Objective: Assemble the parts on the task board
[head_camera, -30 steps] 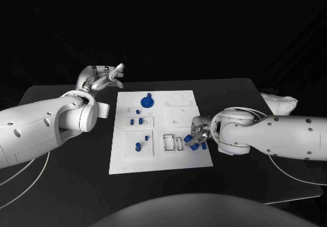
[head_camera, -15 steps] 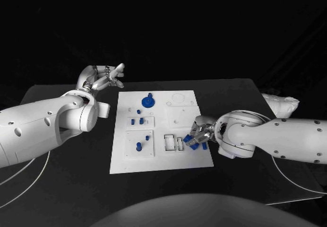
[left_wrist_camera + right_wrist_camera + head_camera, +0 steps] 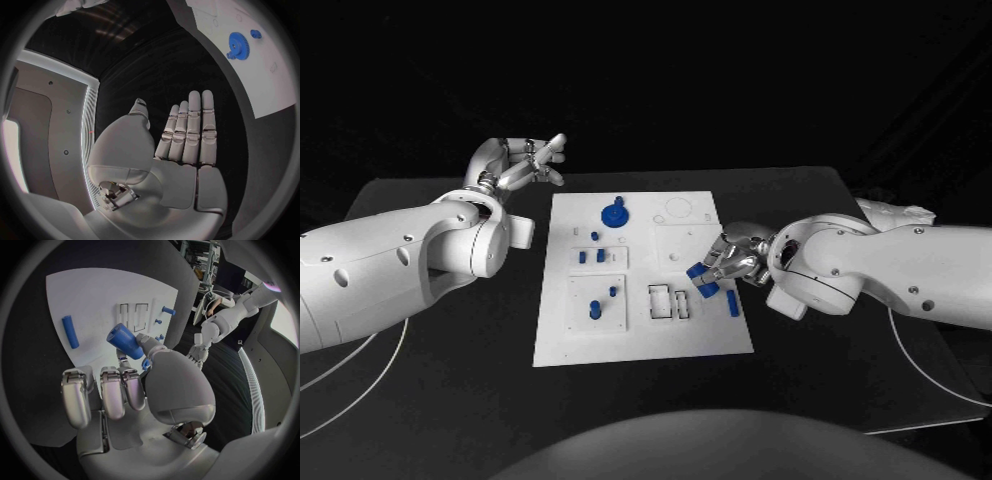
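So I've got a blue cylinder part pinched in my right hand, just above the right side of the task board. Another blue rod lies flat on the board nearby, beside two rectangular slots. Blue gear sits at the far end. My left hand hovers off the board, fingers straight, holding nothing.

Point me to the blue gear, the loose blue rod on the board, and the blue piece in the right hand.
Blue gear [image 3: 612,214], head view, centre of its toothed disc.
Loose blue rod [image 3: 70,332], right wrist view, middle of its length.
Blue piece in the right hand [image 3: 124,340], right wrist view, its exposed round body.
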Controlling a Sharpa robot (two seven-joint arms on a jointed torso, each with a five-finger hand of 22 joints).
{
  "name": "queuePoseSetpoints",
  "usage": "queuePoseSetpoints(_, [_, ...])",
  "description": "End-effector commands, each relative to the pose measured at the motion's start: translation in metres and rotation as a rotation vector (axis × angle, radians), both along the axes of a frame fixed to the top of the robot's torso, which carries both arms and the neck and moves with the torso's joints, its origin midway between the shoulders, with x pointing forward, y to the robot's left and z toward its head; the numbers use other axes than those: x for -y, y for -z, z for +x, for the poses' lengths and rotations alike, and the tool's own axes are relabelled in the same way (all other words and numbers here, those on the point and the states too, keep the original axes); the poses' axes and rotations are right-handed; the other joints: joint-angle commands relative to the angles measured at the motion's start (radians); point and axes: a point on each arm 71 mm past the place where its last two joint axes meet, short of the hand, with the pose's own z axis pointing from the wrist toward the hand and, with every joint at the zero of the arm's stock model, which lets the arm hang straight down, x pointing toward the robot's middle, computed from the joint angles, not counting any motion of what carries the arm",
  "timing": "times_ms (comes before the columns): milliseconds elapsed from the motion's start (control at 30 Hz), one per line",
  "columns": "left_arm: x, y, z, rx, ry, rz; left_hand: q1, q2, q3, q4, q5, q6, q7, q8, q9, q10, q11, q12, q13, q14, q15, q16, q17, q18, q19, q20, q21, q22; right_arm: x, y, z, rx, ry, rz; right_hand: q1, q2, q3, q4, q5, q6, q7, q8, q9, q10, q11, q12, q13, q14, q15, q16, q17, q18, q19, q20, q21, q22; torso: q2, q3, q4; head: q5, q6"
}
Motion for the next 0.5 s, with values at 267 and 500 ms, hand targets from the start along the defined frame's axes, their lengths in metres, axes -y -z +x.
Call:
queuePoseSetpoints(267, [0.004,-0.001,0.000,0.000,0.018,-0.009,0.002,0.009,-0.006,0.002,0.007,-0.007,0.002,-0.005,0.001,-0.006,0.002,0.003,-0.001,0.004,-0.001,-0.002,-0.001,0.011,0.008,0.001,-0.004,-0.001,-0.003,0.007,-0.003,-0.214,0.087,0.232,0.017,0.034,0.009,0.003,-0.012,0.078,-0.058,-0.021,-0.017,0.107,-0.006,0.004,0.263,0.104,-0.005,0.004,0.263,-0.007,0.105,-0.002,0.005,0.263,-0.001,-0.0005,0.0000,0.002,0.000])
queuePoseSetpoints(500, [0.005,-0.001,0.000,0.000,0.020,-0.009,0.002,0.009,-0.006,0.002,0.007,-0.007,0.002,-0.005,0.001,-0.006,0.002,0.003,-0.001,0.004,-0.001,-0.002,-0.001,0.011,0.008,0.001,-0.004,-0.001,-0.013,0.018,-0.003,-0.309,0.114,0.275,-0.026,0.030,-0.008,0.034,-0.017,0.090,-0.059,-0.036,-0.033,0.107,-0.006,0.004,0.263,0.104,-0.005,0.004,0.263,-0.007,0.105,-0.002,0.005,0.263,-0.001,0.0003,0.0008,0.005,0.000])
